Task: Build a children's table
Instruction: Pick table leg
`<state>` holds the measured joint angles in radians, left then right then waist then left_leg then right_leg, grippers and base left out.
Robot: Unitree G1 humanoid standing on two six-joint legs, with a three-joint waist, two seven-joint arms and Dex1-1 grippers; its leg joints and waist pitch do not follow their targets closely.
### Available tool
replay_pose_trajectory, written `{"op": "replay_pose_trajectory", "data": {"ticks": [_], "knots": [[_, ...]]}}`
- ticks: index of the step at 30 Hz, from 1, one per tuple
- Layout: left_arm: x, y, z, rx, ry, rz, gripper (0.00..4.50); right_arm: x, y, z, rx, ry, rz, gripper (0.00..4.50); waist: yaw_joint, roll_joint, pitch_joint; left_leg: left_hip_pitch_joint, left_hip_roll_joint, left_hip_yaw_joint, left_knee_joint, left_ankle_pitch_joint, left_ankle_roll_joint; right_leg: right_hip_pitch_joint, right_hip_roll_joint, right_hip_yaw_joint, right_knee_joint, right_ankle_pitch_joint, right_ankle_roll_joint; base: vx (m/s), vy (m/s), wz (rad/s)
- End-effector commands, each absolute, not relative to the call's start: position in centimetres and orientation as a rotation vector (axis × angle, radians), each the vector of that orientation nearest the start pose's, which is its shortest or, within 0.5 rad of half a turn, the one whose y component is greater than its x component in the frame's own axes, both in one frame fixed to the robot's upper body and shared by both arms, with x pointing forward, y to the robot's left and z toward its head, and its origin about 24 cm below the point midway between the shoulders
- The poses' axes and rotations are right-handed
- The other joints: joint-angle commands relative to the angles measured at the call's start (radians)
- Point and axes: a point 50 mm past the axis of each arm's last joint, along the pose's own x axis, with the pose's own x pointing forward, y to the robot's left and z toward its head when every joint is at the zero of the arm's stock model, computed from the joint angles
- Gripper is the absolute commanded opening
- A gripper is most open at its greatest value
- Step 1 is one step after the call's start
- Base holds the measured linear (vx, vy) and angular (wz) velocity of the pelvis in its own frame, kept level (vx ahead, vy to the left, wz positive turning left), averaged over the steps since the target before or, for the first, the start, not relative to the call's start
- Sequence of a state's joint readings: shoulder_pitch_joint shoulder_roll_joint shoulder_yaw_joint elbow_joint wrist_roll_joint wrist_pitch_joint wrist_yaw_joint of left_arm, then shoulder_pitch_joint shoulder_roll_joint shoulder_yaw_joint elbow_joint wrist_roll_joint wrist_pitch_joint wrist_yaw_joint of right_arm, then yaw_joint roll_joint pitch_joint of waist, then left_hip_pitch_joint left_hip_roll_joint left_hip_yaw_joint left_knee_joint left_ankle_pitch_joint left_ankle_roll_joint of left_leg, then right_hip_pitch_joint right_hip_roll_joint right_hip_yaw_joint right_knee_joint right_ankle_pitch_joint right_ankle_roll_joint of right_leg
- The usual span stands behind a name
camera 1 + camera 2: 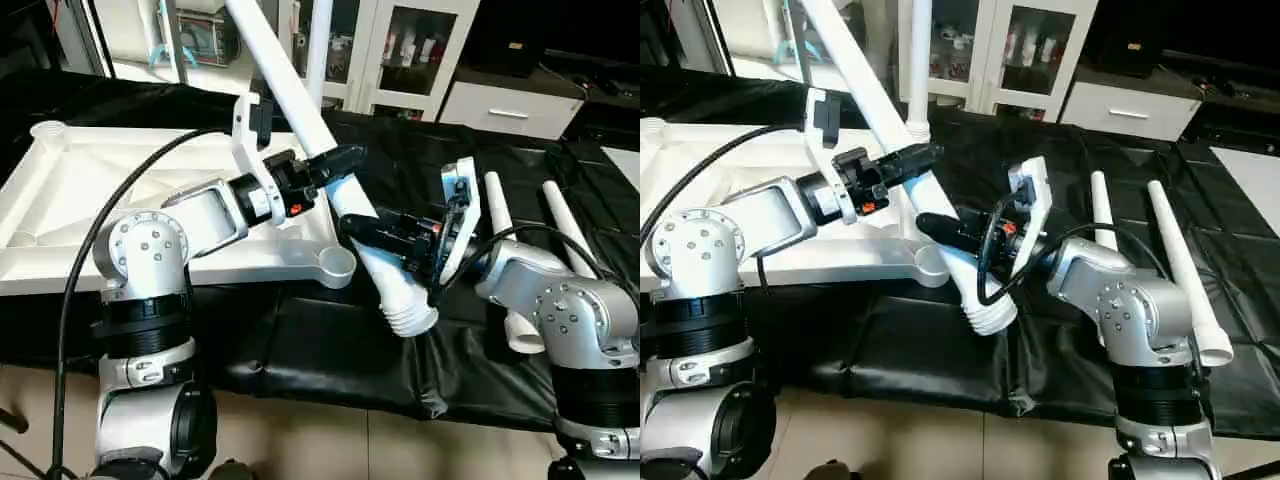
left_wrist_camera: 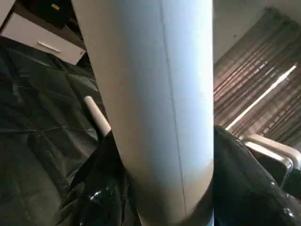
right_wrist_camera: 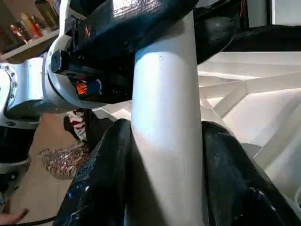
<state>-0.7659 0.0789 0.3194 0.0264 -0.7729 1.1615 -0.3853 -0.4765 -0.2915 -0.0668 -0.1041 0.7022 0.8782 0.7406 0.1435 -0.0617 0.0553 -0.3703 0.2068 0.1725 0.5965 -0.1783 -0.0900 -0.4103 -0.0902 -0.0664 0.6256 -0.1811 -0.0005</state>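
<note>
The white tabletop [image 1: 150, 190] is lying upside down on the black sheet [image 1: 330, 350] that is covering the bench, its ribbed underside facing up and its round corner sockets showing; this tabletop is serving as the landmark. Just beside its near right corner socket [image 1: 338, 264], a long white leg [image 1: 300, 110] is slanting upward and away, its threaded end [image 1: 410, 318] hanging just past that socket, over the sheet and not in it. The right gripper [image 1: 372, 232] is clamping its two black fingers around the leg's lower part, close above the threads, as the right wrist view is showing with a finger [image 3: 94, 179] on each side of the tube. The left gripper [image 1: 340, 160] is sitting higher up the same leg, above the tabletop's right edge, its fingers [image 2: 244, 179] standing either side of the tube; whether they are pressing it I cannot tell. Two more legs [image 1: 500, 215] [image 1: 570, 230] are lying on the sheet well to the right of the tabletop. Beyond the tabletop's far side, a white cabinet with glass doors [image 1: 400, 50] is standing.
</note>
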Motion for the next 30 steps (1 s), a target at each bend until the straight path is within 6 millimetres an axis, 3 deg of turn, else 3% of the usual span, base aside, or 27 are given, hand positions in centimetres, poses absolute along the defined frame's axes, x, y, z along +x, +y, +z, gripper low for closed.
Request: {"op": "replay_pose_trajectory", "data": {"ticks": [1, 4, 6, 10, 17, 23, 24, 30], "knots": [[32.9, 10.1, 20.0, -0.616, 0.241, -0.903, 2.05, 29.4, -12.3, 15.3, 0.373, 0.171, 1.093, 2.11, -0.001, 0.007, -0.068, 0.009, 0.011, -0.001, -0.073, -0.153, -0.043, 0.057, -0.042, 0.037, -0.075, -0.156, -0.132, 0.0, 0.0, 0.0], [33.0, 10.2, 20.0, -0.597, 0.234, -0.891, 1.97, 29.5, -12.3, 15.3, 0.379, 0.174, 1.088, 2.48, -0.001, 0.005, -0.068, 0.008, 0.012, -0.001, -0.074, -0.155, -0.044, 0.057, -0.042, 0.037, -0.076, -0.166, -0.126, 0.0, 0.0, 0.0], [33.1, 10.3, 20.1, -0.564, 0.229, -0.886, 1.96, 29.5, -12.4, 15.4, 0.386, 0.179, 1.091, 2.51, -0.002, 0.004, -0.068, 0.008, 0.012, -0.002, -0.074, -0.155, -0.044, 0.057, -0.042, 0.037, -0.076, -0.168, -0.123, 0.0, 0.0, 0.0], [32.8, 10.0, 20.1, -0.389, 0.229, -0.914, 1.85, 29.6, -12.6, 15.3, 0.332, 0.18, 1.071, 2.92, -0.002, 0.006, -0.068, 0.012, 0.014, -0.003, -0.077, -0.152, -0.047, 0.053, -0.042, 0.037, -0.077, -0.185, -0.097, 0.0, 0.0, 0.0], [32.4, 9.1, 21.3, -0.28, 0.212, -0.999, 1.8, 29.8, -13.6, 15.1, 0.225, 0.187, 1.058, 2.94, -0.001, 0.002, -0.069, 0.009, 0.012, 0.002, -0.072, -0.119, -0.052, 0.058, -0.041, 0.039, -0.066, -0.116, -0.134, 0.0, 0.0, 0.0], [32.2, 8.5, 22.1, -0.26, 0.188, -1.081, 1.79, 29.3, -13.9, 14.6, 0.233, 0.303, 1.157, 2.94, -0.003, -0.005, -0.068, 0.007, 0.01, 0.002, -0.069, -0.128, -0.037, 0.061, -0.042, 0.038, -0.07, -0.157, -0.137, 0.0, 0.0, 0.0], [32.2, 8.5, 22.1, -0.26, 0.188, -1.081, 1.79, 29.3, -13.9, 14.6, 0.233, 0.303, 1.157, 2.94, -0.002, -0.002, -0.068, 0.008, 0.012, 0.002, -0.069, -0.129, -0.034, 0.06, -0.043, 0.038, -0.07, -0.163, -0.137, 0.0, 0.0, 0.0], [31.8, 7.9, 22.6, -0.243, 0.173, -1.172, 1.79, 28.6, -14.0, 14.3, 0.218, 0.343, 1.276, 2.94, -0.001, -0.007, -0.069, 0.008, 0.013, 0.003, -0.066, -0.105, -0.022, 0.06, -0.043, 0.038, -0.065, -0.132, -0.156, 0.0, 0.0, 0.0]]}}
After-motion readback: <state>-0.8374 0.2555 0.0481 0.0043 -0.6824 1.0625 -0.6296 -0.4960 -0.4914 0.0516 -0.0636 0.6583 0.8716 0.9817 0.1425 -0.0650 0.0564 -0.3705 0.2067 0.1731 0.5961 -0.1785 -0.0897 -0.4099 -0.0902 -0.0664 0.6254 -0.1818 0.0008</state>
